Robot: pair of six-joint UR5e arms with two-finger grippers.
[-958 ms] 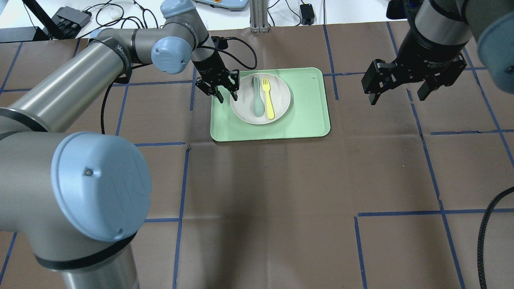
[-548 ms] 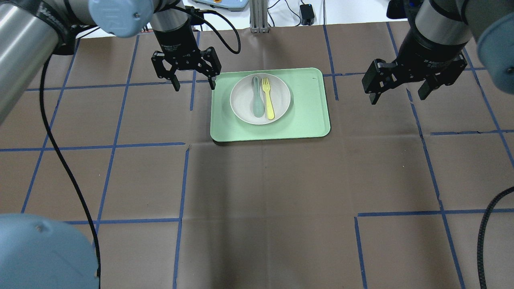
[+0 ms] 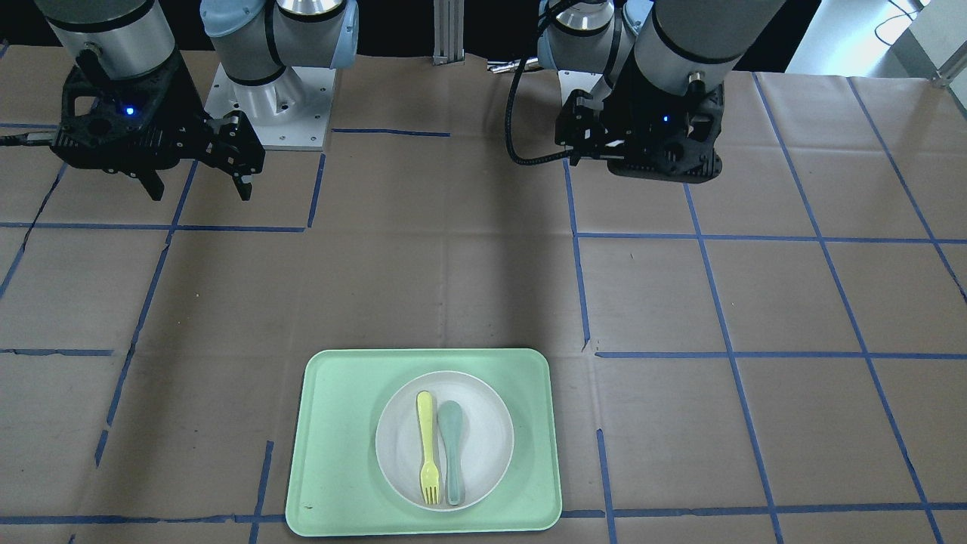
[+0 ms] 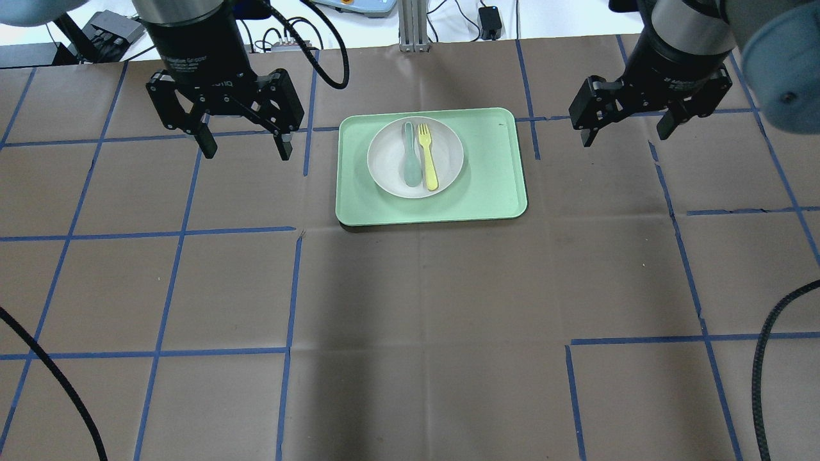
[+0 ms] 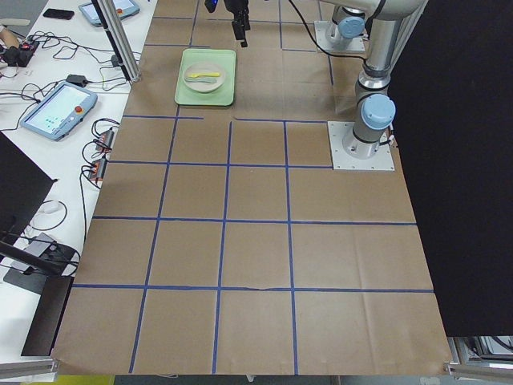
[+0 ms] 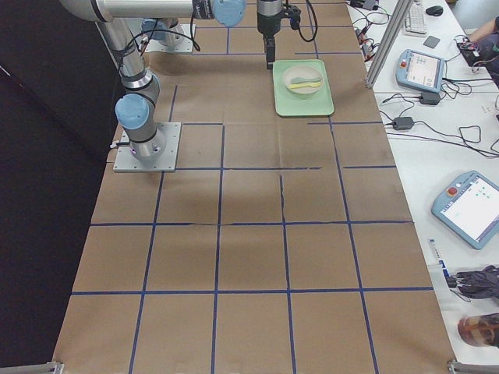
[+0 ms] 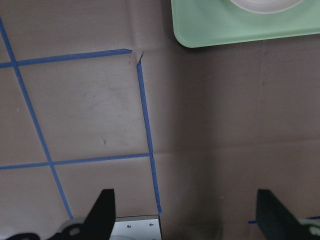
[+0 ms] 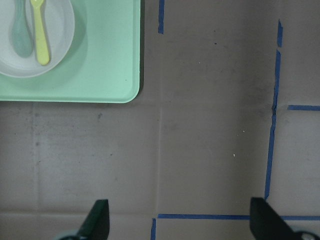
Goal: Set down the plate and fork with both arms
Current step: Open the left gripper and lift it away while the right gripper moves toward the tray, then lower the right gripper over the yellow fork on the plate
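Observation:
The off-white plate (image 4: 450, 155) sits on the pale green tray (image 4: 493, 166) at the far middle of the table. The yellow fork (image 4: 427, 157) lies on the plate, next to a grey-green spoon (image 4: 410, 160). My left gripper (image 4: 247, 151) hangs open and empty, raised, left of the tray. My right gripper (image 4: 624, 136) hangs open and empty, raised, right of the tray. In the right wrist view the fork (image 8: 40, 30) and plate (image 8: 59, 45) show at the top left. The left wrist view shows only the tray's corner (image 7: 225, 27) and the plate's edge (image 7: 265, 5).
Brown paper with blue tape lines covers the table (image 4: 410, 307). Cables, a power brick and a metal post (image 4: 411, 25) lie beyond the far edge. A black cable (image 4: 769, 358) hangs at the near right.
My left gripper has drawn back from the plate's left rim, up and to the left, still open. My right gripper has shifted slightly away. Plate, fork and spoon have not moved.

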